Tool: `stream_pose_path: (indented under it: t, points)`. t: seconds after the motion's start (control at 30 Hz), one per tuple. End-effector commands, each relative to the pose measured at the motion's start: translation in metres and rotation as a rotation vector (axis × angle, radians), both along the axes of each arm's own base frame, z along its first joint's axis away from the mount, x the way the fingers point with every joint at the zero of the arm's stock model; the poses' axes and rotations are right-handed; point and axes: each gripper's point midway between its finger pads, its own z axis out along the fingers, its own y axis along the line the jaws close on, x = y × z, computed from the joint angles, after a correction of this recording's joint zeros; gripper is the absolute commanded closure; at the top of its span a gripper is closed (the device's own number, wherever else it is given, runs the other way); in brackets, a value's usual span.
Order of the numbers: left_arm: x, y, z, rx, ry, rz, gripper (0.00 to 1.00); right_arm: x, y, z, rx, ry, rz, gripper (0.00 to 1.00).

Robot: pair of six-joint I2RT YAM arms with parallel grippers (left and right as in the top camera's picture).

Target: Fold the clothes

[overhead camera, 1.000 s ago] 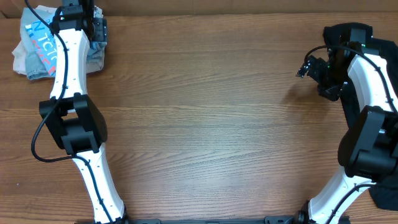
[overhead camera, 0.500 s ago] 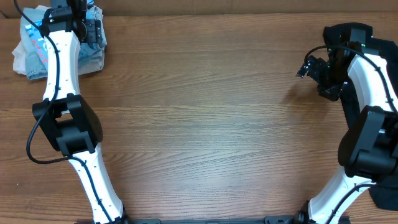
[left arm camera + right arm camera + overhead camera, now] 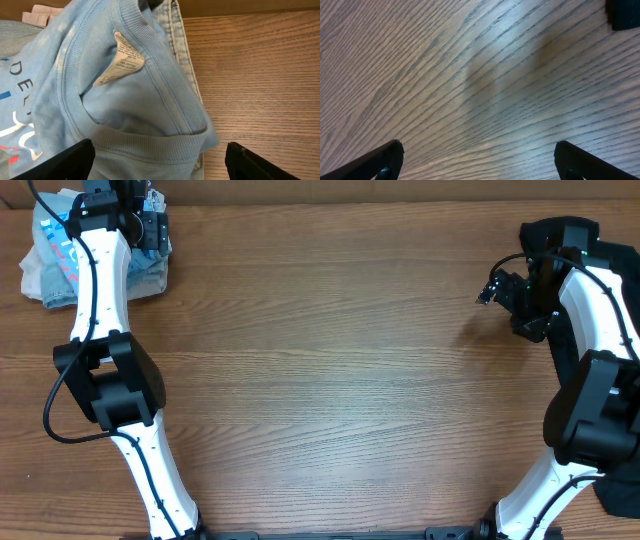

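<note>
The clothes lie in a crumpled heap at the table's far left corner. On top is a light sky-blue T-shirt (image 3: 52, 255) with white lettering and a red-orange mark. In the left wrist view its ribbed collar (image 3: 150, 145) and white label (image 3: 120, 65) fill the frame. My left gripper (image 3: 160, 167) is open, one finger on each side of the collar, holding nothing. In the overhead view the left gripper (image 3: 130, 205) hangs over the heap's right part. My right gripper (image 3: 492, 288) is open over bare wood at the far right, with nothing between its fingers (image 3: 385, 160).
Paler denim-like cloth (image 3: 182, 50) lies under the T-shirt at the heap's right edge. Beige fabric (image 3: 40, 10) shows behind it. Dark cloth (image 3: 620, 500) shows at the lower right corner beside the right arm's base. The wooden table (image 3: 330, 360) spreads between the arms.
The left gripper has stayed over the heap. The right arm has not moved.
</note>
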Motion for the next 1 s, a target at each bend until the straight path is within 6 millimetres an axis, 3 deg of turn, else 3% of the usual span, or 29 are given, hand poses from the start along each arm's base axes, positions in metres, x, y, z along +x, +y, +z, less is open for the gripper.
stream_pose_path:
  t: [0.0,0.63,0.97]
  points:
    - [0.003,0.000,-0.011,0.011,0.020,-0.022,0.14,0.007,0.000,0.018,-0.010,-0.051,-0.004,0.00]
    - [-0.001,0.012,-0.018,0.009,0.033,-0.001,0.16,0.007,0.000,0.018,-0.010,-0.051,-0.004,0.00]
    - [-0.002,0.016,-0.018,0.004,0.033,0.003,0.24,0.007,0.000,0.018,-0.010,-0.051,-0.004,0.00]
